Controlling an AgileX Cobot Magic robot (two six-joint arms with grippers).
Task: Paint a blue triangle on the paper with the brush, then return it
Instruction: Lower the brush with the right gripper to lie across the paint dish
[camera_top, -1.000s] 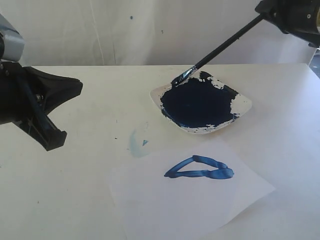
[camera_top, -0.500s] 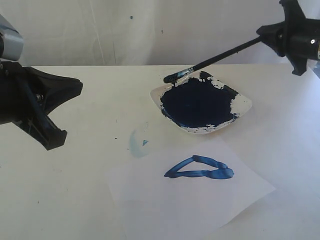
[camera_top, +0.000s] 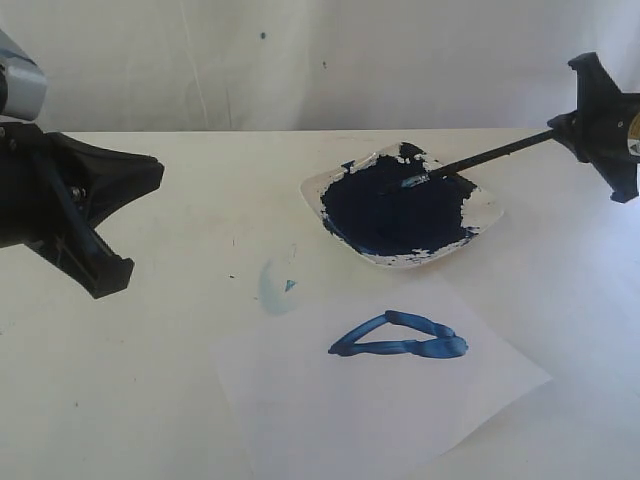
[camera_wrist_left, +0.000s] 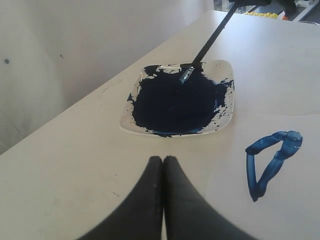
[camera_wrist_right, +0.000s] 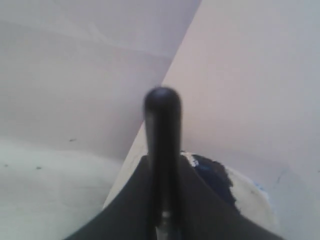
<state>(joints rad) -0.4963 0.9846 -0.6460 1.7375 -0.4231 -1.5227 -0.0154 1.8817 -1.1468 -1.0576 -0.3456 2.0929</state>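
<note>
Black-handled, the brush (camera_top: 485, 157) slants from the right gripper (camera_top: 578, 132), whose fingers pinch its end above the worktop's (camera_top: 150, 380) right edge, down to its bristles in the blue-filled dish (camera_top: 492, 212) near the wall-side edge. The blue triangle (camera_top: 398, 336) sits on the paper (camera_top: 400, 420) toward the opposite edge. Bare surface lies between dish and left gripper (camera_wrist_left: 163, 161), fingers pressed together over the left edge

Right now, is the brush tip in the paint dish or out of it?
In: the brush has its bristle end resting on the blue paint inside the dish, handle slanting up to the right hand.
</note>
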